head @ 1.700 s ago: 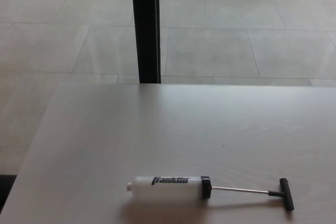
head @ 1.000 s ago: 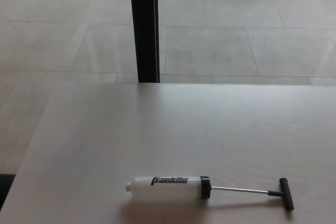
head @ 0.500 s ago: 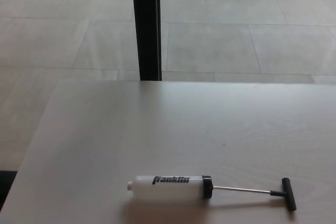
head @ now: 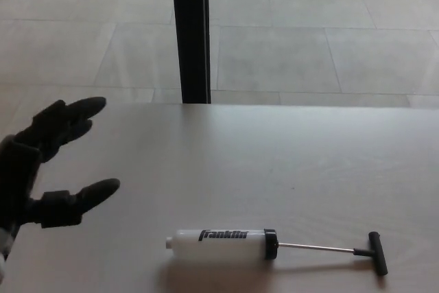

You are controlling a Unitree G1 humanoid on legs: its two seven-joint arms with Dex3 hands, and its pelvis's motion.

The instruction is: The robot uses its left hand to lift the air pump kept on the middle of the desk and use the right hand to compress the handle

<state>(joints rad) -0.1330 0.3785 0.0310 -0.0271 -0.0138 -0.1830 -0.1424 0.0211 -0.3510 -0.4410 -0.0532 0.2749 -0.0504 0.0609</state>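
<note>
The air pump [head: 223, 244] marked "franklin" lies lengthwise, handle [head: 377, 253] pointing right; left of it, the left hand [head: 48, 166] spreads empty fingers [head: 92, 193].

Soft daylight, faint shadows, sharp.

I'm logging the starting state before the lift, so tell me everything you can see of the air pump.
The white translucent plastic air pump lies flat on the pale desk near its front edge. Its barrel bears black "Franklin" lettering and ends in a black cap. A thin metal rod is drawn out to the right, ending in a black T-handle. Nothing touches it but the desk.
</note>
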